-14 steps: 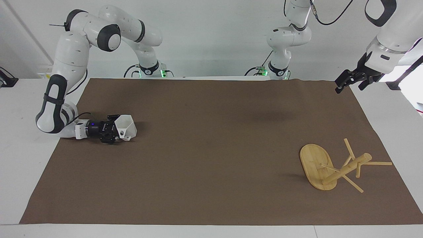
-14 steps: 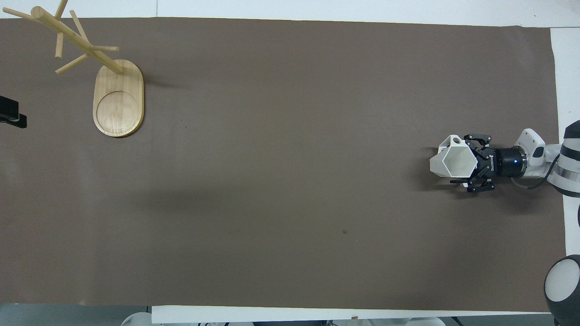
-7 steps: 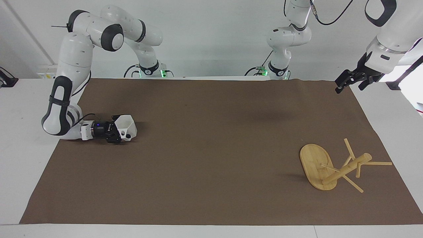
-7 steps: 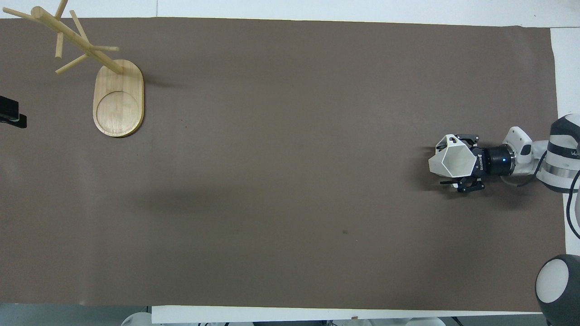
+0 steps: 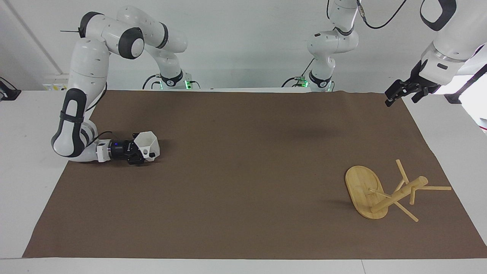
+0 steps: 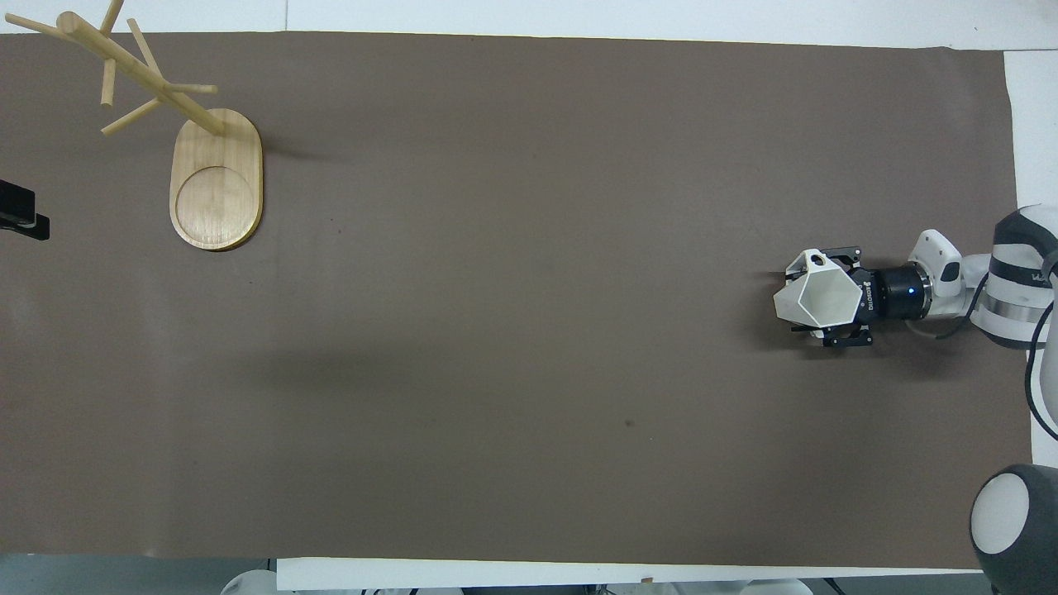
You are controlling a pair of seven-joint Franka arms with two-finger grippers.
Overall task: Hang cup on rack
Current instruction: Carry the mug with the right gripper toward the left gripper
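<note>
The white faceted cup (image 5: 147, 144) is at the right arm's end of the brown mat, mouth up, its squared handle with holes toward the side. My right gripper (image 5: 140, 150) lies level, low at the mat, and is shut on the cup (image 6: 814, 297); it also shows in the overhead view (image 6: 828, 296). The bamboo rack (image 5: 364, 190) stands on its oval base at the left arm's end, farther from the robots, its post (image 6: 132, 70) carrying several thin pegs. My left gripper (image 5: 402, 93) hangs open and empty in the air over the mat's corner at the left arm's end.
The brown mat (image 5: 243, 182) covers most of the white table (image 5: 23, 125). Only the left gripper's tip (image 6: 18, 216) shows at the edge of the overhead view.
My right gripper has shifted slightly with the cup toward the table's middle. The left arm has hardly moved.
</note>
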